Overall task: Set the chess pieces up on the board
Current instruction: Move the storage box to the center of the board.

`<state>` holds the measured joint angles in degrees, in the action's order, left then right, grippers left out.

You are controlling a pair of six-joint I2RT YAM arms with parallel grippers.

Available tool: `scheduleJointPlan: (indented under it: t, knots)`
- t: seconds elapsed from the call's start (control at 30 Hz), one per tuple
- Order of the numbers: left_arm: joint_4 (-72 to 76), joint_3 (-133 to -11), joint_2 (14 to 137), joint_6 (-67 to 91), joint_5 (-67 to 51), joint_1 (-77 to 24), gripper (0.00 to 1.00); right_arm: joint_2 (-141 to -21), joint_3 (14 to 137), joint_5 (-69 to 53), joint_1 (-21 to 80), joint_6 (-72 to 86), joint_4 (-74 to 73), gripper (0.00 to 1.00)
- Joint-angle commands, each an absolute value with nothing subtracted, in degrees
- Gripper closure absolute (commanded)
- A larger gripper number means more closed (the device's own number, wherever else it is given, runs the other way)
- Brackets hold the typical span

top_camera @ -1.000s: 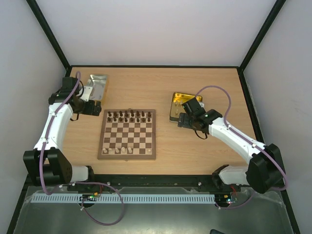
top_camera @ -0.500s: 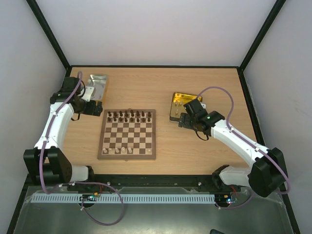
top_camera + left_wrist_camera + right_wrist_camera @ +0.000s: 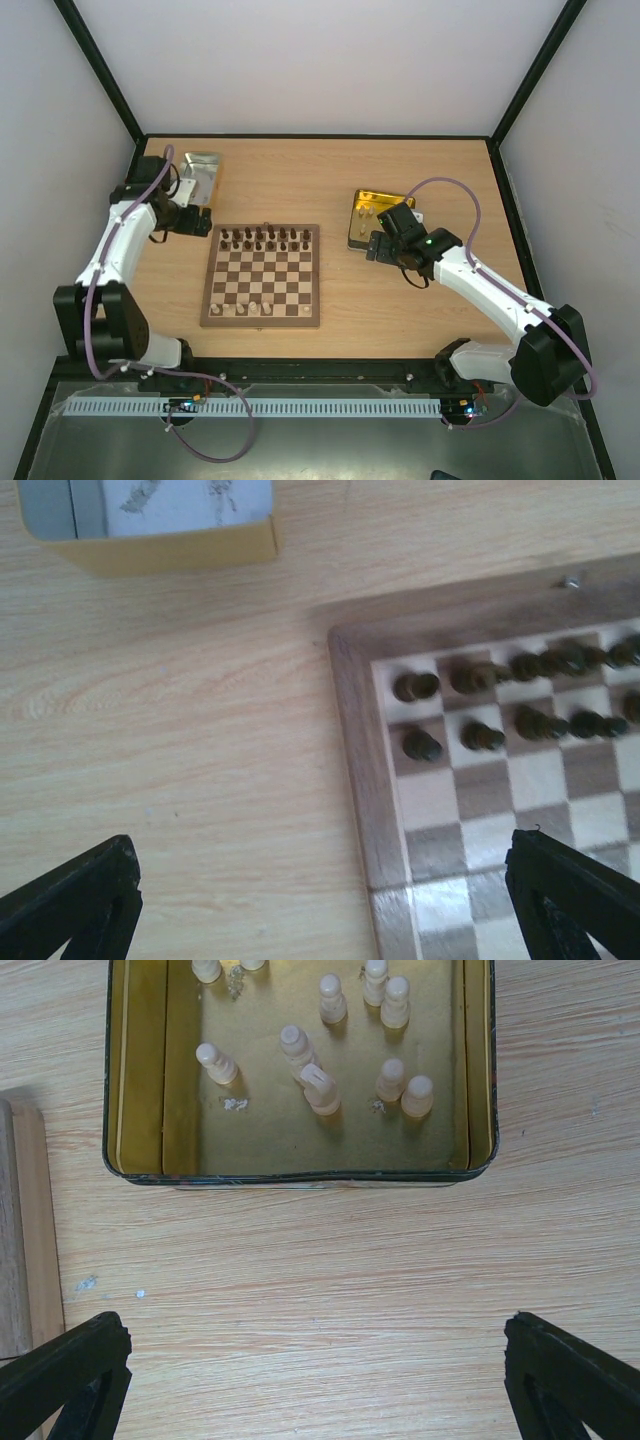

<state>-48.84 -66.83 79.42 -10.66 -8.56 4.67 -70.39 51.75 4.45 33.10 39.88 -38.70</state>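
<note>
The board [image 3: 261, 275] lies left of the middle of the table. Dark brown pieces [image 3: 265, 238] fill its two far rows, and several cream pieces [image 3: 245, 309] stand on its near row. My left gripper [image 3: 200, 222] is open and empty just off the board's far left corner. In the left wrist view, dark pieces [image 3: 415, 687] stand on the corner squares, with the gripper [image 3: 325, 910] over the board's edge [image 3: 352, 780]. My right gripper [image 3: 372, 246] is open and empty at the near edge of the gold tray [image 3: 358, 215]. The tray holds several cream pieces [image 3: 320, 1088], with the gripper [image 3: 320, 1380] over bare table.
A silver tray [image 3: 200, 176] stands at the far left, behind the left gripper; its side shows in the left wrist view [image 3: 170, 545]. The gold tray's near wall [image 3: 300, 1175] lies just ahead of the right fingers. The board's corner [image 3: 25, 1230] is at their left.
The left arm's elbow has shifted slightly farther away and to the right; its gripper stays by the board's corner. The right gripper has barely moved.
</note>
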Motion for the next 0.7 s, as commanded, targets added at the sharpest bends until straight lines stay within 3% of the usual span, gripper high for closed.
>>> scheduleJointPlan:
  t: [0.0, 0.67]
  knots:
    - [-46.37, -72.23, 87.53, -8.99, -4.38, 4.86, 0.01, -69.89, 53.18, 5.59, 33.31, 39.72, -39.92, 0.02]
    - [-47.94, -110.30, 128.33, -8.91, 4.80, 9.80, 0.14, -66.87, 53.81, 6.48, 33.27, 41.47, -43.17, 0.03]
